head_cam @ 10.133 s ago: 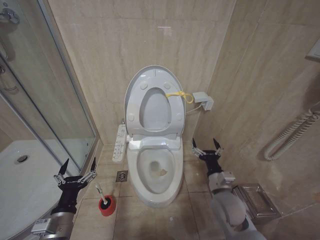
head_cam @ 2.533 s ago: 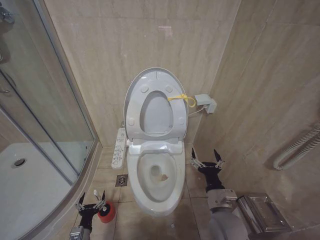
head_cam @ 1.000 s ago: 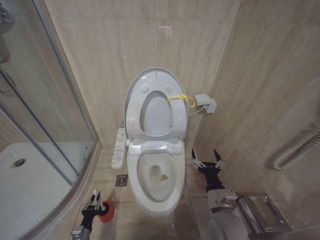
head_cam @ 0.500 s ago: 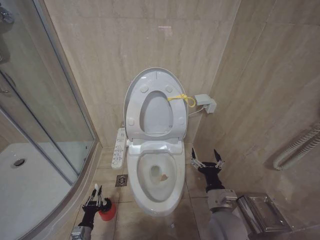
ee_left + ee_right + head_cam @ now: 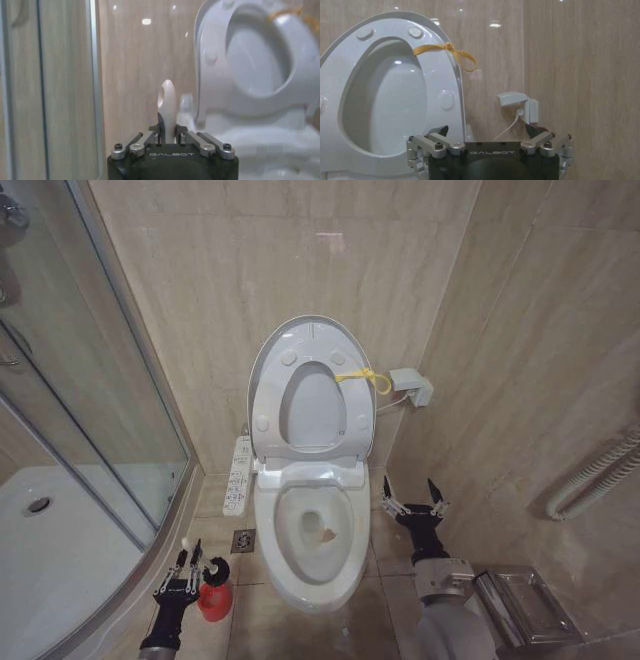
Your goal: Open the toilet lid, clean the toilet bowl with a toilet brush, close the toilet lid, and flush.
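Note:
The toilet lid (image 5: 308, 342) stands upright against the wall with the ring seat folded up against it, a yellow cord (image 5: 363, 376) tied at its edge. Below it the toilet bowl (image 5: 311, 558) lies uncovered. The toilet brush's red holder (image 5: 214, 601) sits on the floor left of the bowl. My left gripper (image 5: 188, 564) is shut on the brush's thin white handle (image 5: 166, 98), which pokes out between the closed fingers of that gripper (image 5: 166, 132). My right gripper (image 5: 411, 493) hangs open right of the bowl; the right wrist view shows it (image 5: 486, 131) facing the lid (image 5: 385, 93).
A glass shower enclosure (image 5: 100, 410) and white shower tray (image 5: 50, 550) fill the left. A control panel (image 5: 238, 470) and floor drain (image 5: 243, 540) lie left of the bowl. A wall box (image 5: 412, 387), a metal bin (image 5: 520, 605) and a hose (image 5: 595, 480) are on the right.
My left gripper, open beside the holder 2.5 s ago, has shut on the brush handle and risen slightly. The right arm has stayed put. The camera shifted slightly since the earliest frame.

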Robot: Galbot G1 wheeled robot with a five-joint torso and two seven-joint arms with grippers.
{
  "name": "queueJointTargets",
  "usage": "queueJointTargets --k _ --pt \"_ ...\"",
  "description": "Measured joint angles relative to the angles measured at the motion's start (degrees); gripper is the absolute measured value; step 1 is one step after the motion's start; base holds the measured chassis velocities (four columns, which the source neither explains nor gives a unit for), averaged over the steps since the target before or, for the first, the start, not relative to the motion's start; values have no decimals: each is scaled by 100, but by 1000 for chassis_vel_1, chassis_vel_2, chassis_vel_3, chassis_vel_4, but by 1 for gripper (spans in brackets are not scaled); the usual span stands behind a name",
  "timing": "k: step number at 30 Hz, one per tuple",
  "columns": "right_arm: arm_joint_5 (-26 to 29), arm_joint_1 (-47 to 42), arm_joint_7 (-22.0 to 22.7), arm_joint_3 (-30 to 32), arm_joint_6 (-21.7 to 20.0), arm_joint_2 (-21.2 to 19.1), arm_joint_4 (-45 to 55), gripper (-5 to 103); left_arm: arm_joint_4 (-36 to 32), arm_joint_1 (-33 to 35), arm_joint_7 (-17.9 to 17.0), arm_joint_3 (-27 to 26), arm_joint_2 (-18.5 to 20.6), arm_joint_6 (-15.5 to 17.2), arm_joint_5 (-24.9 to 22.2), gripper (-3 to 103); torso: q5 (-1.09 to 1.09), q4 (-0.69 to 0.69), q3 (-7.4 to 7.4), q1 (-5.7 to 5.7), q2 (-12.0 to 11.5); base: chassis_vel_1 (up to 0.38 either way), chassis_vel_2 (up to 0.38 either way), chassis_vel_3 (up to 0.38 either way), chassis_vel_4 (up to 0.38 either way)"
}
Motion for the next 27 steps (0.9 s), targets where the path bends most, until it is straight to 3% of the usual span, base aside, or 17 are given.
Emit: queueJointTargets --k 7,15,21,27 --pt "0 0 0 0 0 0 1 100 -1548 580 -192 0 108 304 50 19 1 0 0 0 0 0 0 0 0" --pt "0 0 0 0 0 0 1 100 -2672 662 -231 323 344 629 42 19 0 0 0 0 0 0 0 0 0" --pt "0 0 0 0 0 0 0 100 -2840 360 -229 550 692 923 -266 19 0 -1 0 0 0 0 0 0 0" --pt "0 0 0 0 0 0 0 100 -2400 -284 -120 853 1253 1096 -841 19 -2 0 1 0 0 0 0 0 0"
